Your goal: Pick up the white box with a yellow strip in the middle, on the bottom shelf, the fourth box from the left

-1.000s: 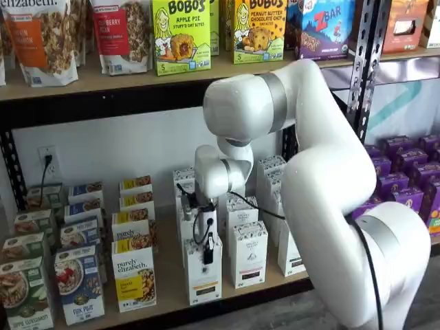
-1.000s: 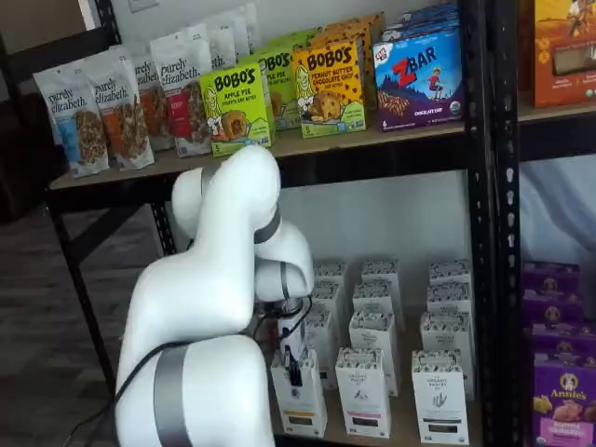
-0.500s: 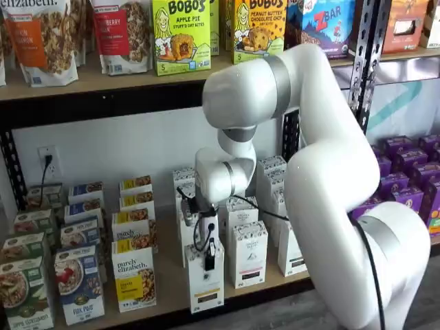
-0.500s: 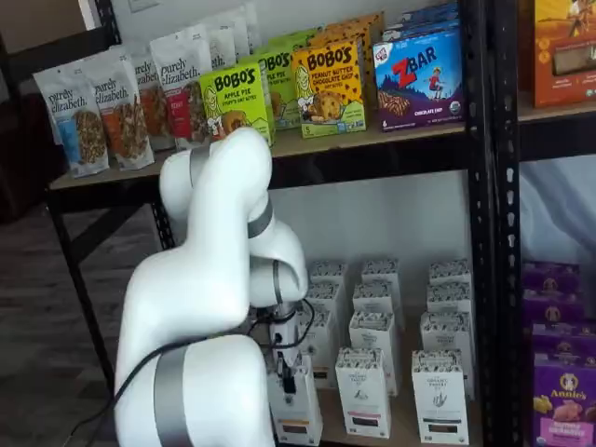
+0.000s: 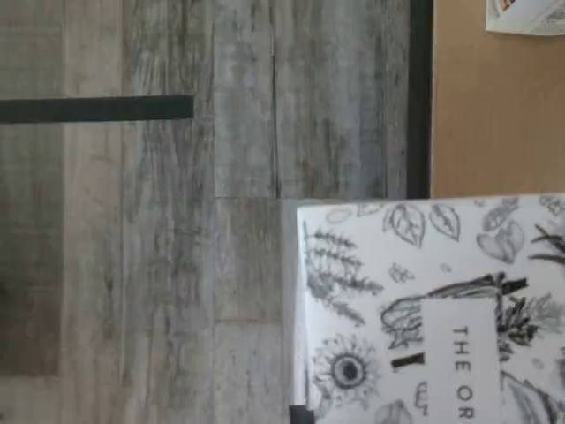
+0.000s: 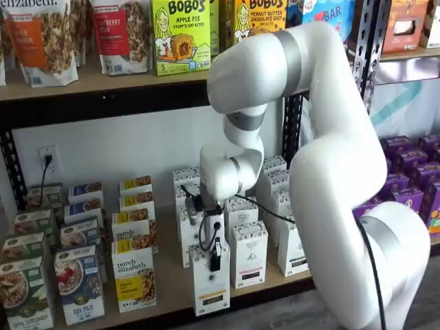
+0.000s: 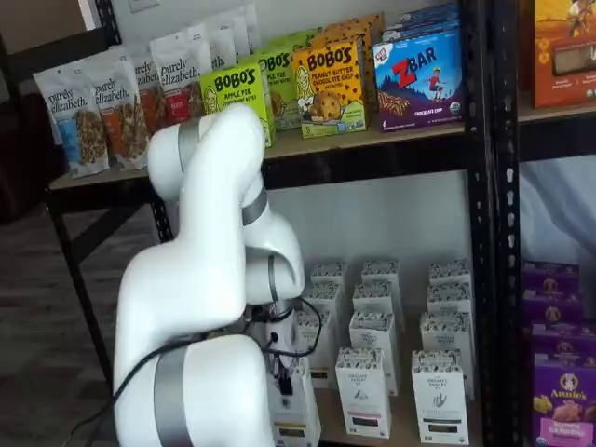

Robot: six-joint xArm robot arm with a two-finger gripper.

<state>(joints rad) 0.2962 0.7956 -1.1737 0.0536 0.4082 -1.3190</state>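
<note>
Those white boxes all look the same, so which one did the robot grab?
The white box with the yellowish-brown strip, pulled out past the bottom shelf edge. The gripper has its jaws shut on its top; its neighbours stand untouched.

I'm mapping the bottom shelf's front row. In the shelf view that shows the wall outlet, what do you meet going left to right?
Green cereal box → blue cereal box → purely elizabeth box → white box, jaws closed on it → pink-strip white carton → dark-strip white carton.

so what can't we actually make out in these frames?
- Both fingers: only one black finger shows on the white box.
- Box lid print: cut by the wrist view's edge.
- Strip text: too small.
</note>
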